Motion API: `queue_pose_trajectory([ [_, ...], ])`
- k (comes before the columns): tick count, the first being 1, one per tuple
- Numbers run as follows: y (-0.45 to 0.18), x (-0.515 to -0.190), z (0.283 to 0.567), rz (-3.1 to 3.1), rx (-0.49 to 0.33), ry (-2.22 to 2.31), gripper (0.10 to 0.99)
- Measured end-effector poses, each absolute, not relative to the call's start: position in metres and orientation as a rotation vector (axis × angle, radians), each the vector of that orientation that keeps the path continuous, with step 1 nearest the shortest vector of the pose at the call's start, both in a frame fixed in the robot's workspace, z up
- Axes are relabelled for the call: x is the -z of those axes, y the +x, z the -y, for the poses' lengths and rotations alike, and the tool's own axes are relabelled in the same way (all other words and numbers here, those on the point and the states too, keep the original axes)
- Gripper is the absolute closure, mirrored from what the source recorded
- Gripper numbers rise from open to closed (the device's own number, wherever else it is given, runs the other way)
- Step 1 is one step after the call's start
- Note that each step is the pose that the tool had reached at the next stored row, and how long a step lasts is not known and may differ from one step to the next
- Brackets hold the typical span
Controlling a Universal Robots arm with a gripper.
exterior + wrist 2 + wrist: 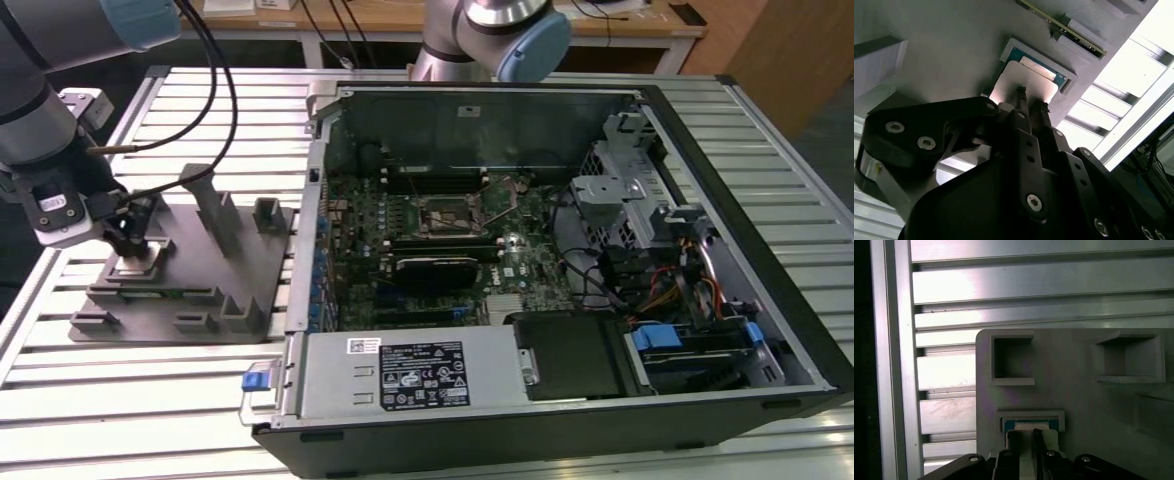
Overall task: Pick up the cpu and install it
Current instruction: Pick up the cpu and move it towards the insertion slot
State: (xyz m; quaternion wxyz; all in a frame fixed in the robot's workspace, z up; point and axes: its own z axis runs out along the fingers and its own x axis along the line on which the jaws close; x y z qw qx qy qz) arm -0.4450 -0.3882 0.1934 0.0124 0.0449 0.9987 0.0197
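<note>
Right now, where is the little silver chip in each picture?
Exterior view: chip on the grey holder, at the exterior view's left.
Second wrist view: chip in the holder's framed pocket.
First wrist view: chip in that same pocket.
Shared landmark: the grey holder.

Silver arm (34, 120), pale-blue caps (140, 20), black tool (1032, 97) with screws.
</note>
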Motion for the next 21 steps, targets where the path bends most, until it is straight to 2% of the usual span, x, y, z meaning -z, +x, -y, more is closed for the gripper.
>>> queue_pose_trajectory([
  [1,-0.4451,-0.1934,0.3882,-3.113,-0.061,0.140,0.792],
  [2,-0.4450,-0.1934,0.3882,-3.113,-0.061,0.140,0.792],
  [3,-0.4451,-0.1934,0.3882,-3.113,-0.061,0.140,0.733],
  [4,-0.4450,-0.1934,0.3882,-3.113,-0.061,0.140,0.733],
  [6,-0.4450,-0.1934,0.3882,-3.113,-0.061,0.140,0.616],
  [7,-0.4450,-0.1933,0.3882,-3.113,-0.061,0.140,0.616],
  [8,-0.4451,-0.1933,0.3882,-3.113,-0.061,0.140,0.553],
  [21,-0.4444,-0.1918,0.3900,-3.116,-0.055,0.069,0.553],
])
